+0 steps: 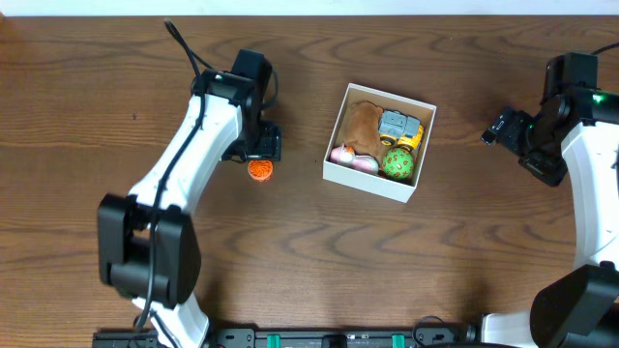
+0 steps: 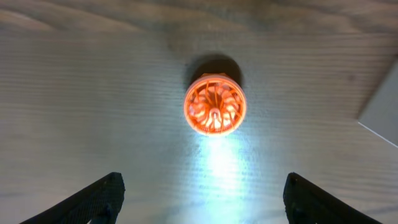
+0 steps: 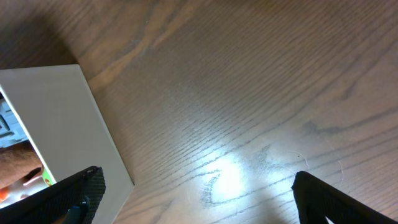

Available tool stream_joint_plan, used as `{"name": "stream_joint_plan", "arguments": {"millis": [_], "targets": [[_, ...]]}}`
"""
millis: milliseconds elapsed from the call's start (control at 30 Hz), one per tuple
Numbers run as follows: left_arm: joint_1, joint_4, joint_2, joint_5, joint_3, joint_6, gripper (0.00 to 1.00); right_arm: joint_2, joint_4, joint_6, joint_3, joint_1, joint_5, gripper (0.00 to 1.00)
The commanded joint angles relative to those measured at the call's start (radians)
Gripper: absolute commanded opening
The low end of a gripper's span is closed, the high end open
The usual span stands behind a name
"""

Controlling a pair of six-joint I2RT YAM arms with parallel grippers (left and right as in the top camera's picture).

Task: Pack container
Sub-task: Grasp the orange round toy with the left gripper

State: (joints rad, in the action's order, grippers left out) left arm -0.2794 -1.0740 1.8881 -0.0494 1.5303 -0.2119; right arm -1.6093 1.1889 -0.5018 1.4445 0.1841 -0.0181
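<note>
The container is a square white box with a tan inside at the table's middle. It holds a brown plush, a grey and yellow toy, a green ball and a pink and white toy. A small round orange toy lies on the table left of it, and shows in the left wrist view. My left gripper is open and empty above the orange toy. My right gripper is open and empty right of the container. The container's white wall shows at the left of the right wrist view.
The table is dark brown wood. The left arm's white links stretch from the front left toward the orange toy. The right arm stands at the right edge.
</note>
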Motion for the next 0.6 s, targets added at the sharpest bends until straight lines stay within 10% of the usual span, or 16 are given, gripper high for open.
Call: {"name": "stream_joint_plan", "arguments": {"millis": [0,567], "targets": [[0.014,0.014,0.084,-0.109,-0.008,0.024,0.83,-0.001,0.001,-0.018,-0.001,0.003,0.000,0.99],[0.015,0.083,0.271,-0.093,-0.008,0.041,0.83,-0.001,0.005,-0.018,-0.001,0.004,0.000,0.99]]}}
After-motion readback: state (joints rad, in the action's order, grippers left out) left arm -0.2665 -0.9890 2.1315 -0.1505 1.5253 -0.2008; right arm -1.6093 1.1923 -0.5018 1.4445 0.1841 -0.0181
